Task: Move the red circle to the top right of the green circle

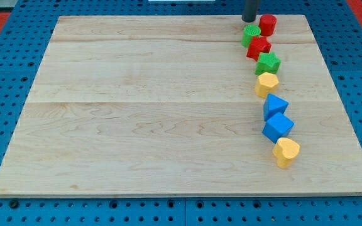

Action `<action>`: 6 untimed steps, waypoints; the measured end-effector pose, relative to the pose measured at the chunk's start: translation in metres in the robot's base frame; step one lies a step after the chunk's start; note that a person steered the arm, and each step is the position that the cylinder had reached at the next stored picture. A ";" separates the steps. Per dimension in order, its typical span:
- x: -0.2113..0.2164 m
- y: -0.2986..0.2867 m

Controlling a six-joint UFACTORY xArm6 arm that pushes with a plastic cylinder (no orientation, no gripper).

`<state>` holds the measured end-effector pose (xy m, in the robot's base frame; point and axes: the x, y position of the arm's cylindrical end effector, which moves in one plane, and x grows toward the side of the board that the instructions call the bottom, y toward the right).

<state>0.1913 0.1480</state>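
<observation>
1. No brand, label or writing can be read anywhere in the view.
2. The board (137, 107) is pale wood on a blue pegboard (5, 207); its left and middle carry nothing, and all the blocks sit in a chain down the view's right.
3. The rod comes in at the view's top and is cut off by the frame, so only its dark lower part shows. My tip (249, 20) stands at the board's top edge, just above the green circle (251, 34) and just left of the red circle (268, 24). Whether it touches either one is hard to tell.
4. There are no jaws to speak of — the arm ends in the bare rod, which holds nothing.
5. The red circle lies near the board's top edge, up and to the right of the green circle, close beside it.
6. Below them, touching or nearly so: a red star (258, 47), then a green star (268, 63), then a yellow hexagon.
7. Lower down — a blue triangle and a blue cube pressed together, and a yellow heart (286, 152) at the chain's bottom.
</observation>
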 end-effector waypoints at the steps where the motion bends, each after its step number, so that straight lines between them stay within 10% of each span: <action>1: 0.001 0.013; 6: 0.036 0.076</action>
